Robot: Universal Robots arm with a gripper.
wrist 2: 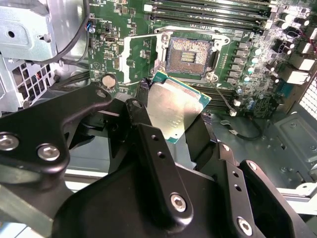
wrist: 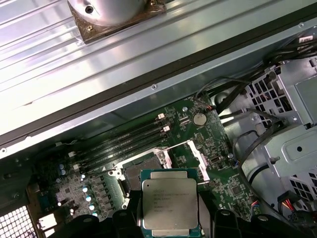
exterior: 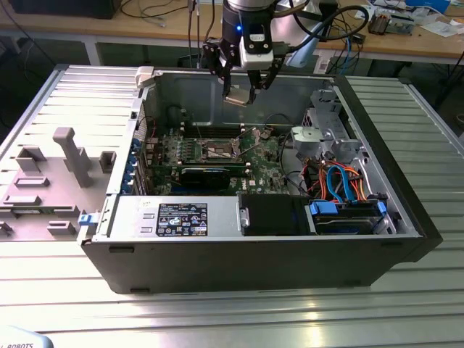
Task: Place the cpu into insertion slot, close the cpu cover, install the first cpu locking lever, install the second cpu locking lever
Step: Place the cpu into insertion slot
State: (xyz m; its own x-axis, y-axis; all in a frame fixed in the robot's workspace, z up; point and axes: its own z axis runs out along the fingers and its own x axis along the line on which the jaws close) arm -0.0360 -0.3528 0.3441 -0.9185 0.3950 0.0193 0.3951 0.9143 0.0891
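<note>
Pincer (exterior: 241, 90) gripping cpu (wrist: 170, 203), ribbed metal table (exterior: 217, 315), wooden bench (exterior: 109, 26) behind

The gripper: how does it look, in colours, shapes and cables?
The gripper is matte black: two fingers made of flat jointed links, fastened with silver screws. In the exterior view, a pale grey block with a blue light sits above it, and black cables loop nearby.

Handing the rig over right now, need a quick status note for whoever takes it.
Gripper: jaws shut on the cpu, held in the air above the open case.
Insertion slot: empty, contacts exposed.
Cpu cover: swung open beside the slot.
Done: cpu is in the grasp.
Left: all four steps; nothing is seated or closed yet.
</note>
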